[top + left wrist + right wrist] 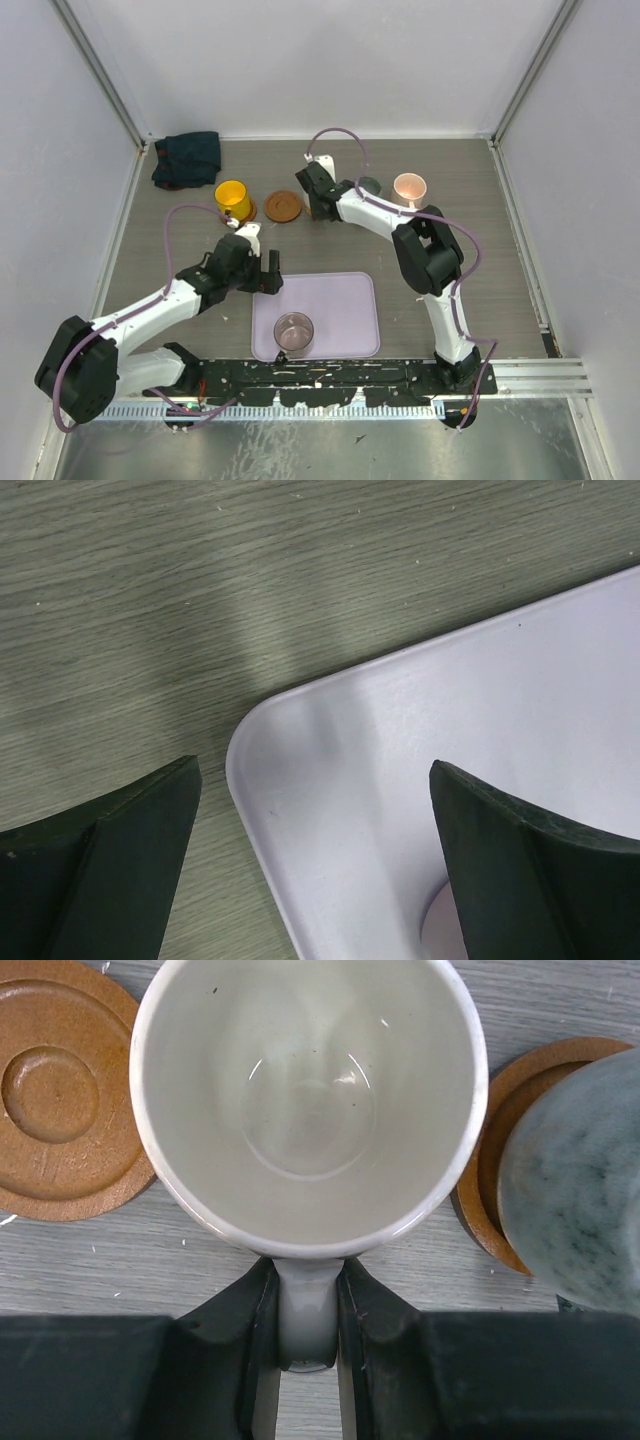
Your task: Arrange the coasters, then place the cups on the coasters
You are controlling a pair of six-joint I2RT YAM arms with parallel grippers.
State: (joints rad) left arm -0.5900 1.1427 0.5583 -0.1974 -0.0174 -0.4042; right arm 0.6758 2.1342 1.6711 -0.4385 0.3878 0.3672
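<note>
My right gripper (pixel 307 1305) pinches the cream-white cup (pixel 310 1100) by its handle, between a bare coaster (pixel 60 1100) and the grey-green cup (pixel 575 1180); my left gripper (pixel 315 780) hangs spread wide over the tray (pixel 400 730) corner.

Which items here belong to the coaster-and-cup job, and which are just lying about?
Job: yellow cup, cream-white cup, grey-green cup, pink cup, mauve cup, bare coaster, coaster under grey-green cup.
Lying about: dark cloth, lavender tray.

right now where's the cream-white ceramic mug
The cream-white mug fills the right wrist view, handle clamped in the right pincer, between a bare round wooden coaster at left and a grey-green speckled mug at right.
</note>
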